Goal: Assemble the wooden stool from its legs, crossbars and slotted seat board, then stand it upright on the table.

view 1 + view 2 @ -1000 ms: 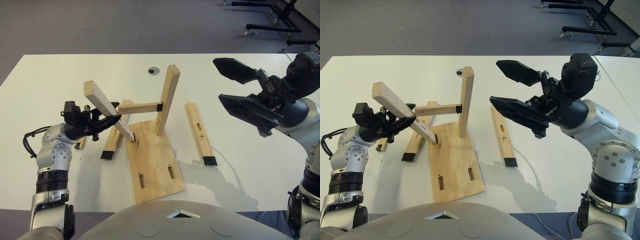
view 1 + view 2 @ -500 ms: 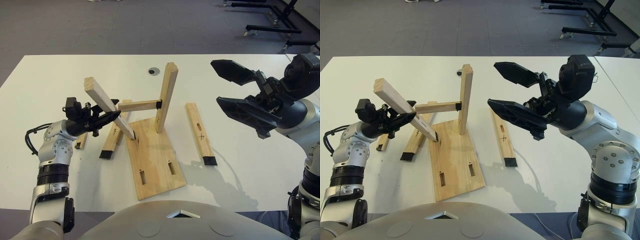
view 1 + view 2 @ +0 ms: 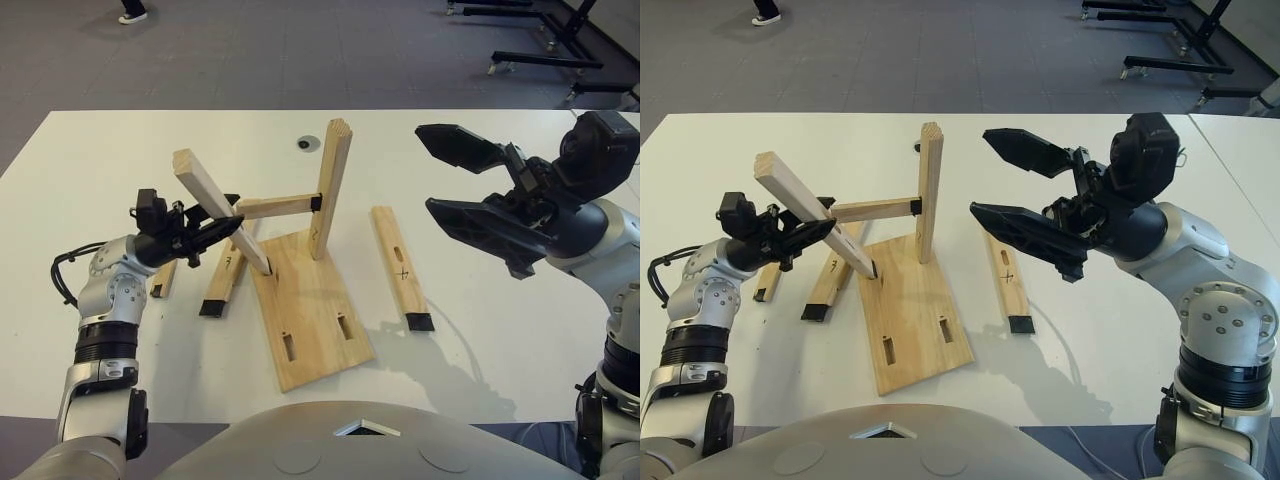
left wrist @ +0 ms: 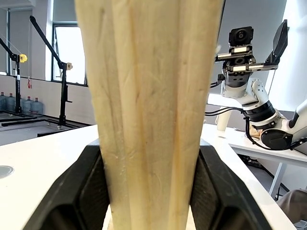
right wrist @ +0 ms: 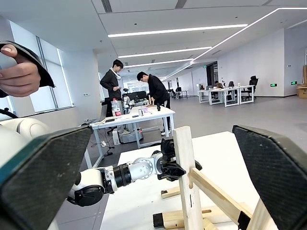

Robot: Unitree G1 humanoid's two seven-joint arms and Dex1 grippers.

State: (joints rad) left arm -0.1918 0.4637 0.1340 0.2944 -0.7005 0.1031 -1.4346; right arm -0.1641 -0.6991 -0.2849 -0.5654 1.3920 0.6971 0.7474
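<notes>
The tilted leg (image 3: pixel 203 196) needs pivoting upright about its foot, which sits at a rear slot of the board (image 3: pixel 318 335), so that the foot drops in while the crossbar (image 3: pixel 280 207) from the upright leg (image 3: pixel 331 185) meets its side; whether the two touch I cannot tell. Best to swing slowly without lifting the foot, as the upright leg looks easy to knock. The left gripper (image 3: pixel 224 227), forearm low over the table (image 3: pixel 500 330), is clamped on the tilted leg at mid-length. The right gripper (image 3: pixel 426 168) hovers wide open and empty, right of the upright leg and above a spare leg (image 3: pixel 400 265).
</notes>
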